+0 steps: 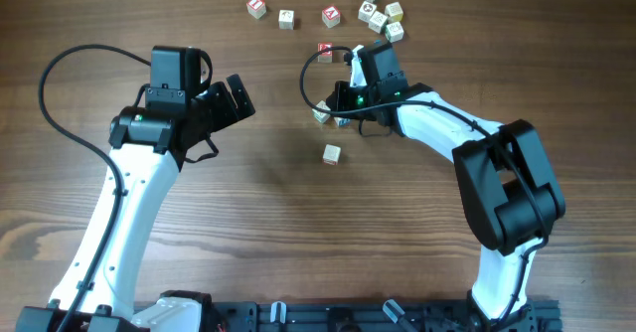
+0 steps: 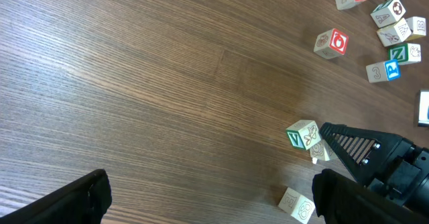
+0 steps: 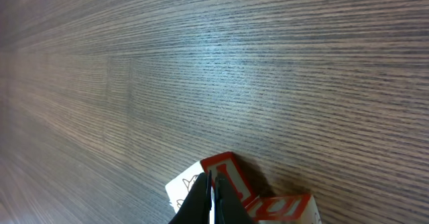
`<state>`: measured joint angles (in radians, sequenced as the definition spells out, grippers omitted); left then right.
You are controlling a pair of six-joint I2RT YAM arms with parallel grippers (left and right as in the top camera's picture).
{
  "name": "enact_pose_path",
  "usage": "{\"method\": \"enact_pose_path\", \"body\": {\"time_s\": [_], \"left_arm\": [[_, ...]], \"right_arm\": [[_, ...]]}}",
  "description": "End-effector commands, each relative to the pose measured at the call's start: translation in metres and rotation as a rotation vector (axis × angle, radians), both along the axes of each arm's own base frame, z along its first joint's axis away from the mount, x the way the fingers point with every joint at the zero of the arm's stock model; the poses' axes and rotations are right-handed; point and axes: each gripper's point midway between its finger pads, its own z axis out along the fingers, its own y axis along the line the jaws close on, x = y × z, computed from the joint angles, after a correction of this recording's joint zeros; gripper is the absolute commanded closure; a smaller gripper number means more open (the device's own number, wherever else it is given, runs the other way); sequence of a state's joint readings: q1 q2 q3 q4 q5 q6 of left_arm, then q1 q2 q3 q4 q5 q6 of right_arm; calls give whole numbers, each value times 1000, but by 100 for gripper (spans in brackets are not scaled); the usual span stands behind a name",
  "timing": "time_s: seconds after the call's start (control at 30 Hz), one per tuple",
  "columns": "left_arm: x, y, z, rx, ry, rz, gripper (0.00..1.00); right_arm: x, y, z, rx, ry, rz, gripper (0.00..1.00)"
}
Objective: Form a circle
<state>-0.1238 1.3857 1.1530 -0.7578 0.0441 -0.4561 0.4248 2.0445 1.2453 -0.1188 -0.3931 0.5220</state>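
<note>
wooden counter (image 1: 248, 203) shows wide open grain left of and in front of the arms. left hand (image 1: 241, 95) gapes wide, holding nothing. right hand (image 3: 212, 196) is pinched closed, tips against the circle (image 2: 305, 135), three pale cubes mid-counter, one showing a green "v". loose cubes (image 1: 373, 14) scatter near the far edge, one reading "n".
</note>
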Motion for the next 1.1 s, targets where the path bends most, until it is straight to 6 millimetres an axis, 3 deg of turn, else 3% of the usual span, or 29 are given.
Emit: {"method": "enact_pose_path", "body": {"time_s": [0.0,0.43,0.5,0.63,0.7,0.77,0.83,0.93,1.07], "left_arm": [[2,0,1,-12,-1,8,0],[2,0,1,-12,-1,8,0],[2,0,1,-12,-1,8,0],[2,0,1,-12,-1,8,0],[2,0,1,-12,-1,8,0],[2,0,1,-12,-1,8,0],[2,0,1,-12,-1,8,0],[2,0,1,-12,-1,8,0],[2,0,1,-12,-1,8,0]], "right_arm": [[2,3,-3,7,4,7,96],[21,-20,1,9,-20,-51,95],[28,-25,9,1,-38,-51,95],[37,-58,41,-57,-41,-136,95],[33,-71,60,-83,-46,-171,95],[22,-87,67,-141,-9,-243,95],[4,-99,55,-191,91,-300,95],[-20,-98,33,-201,199,-340,95],[-28,-93,21,-227,215,-426,95]]}}
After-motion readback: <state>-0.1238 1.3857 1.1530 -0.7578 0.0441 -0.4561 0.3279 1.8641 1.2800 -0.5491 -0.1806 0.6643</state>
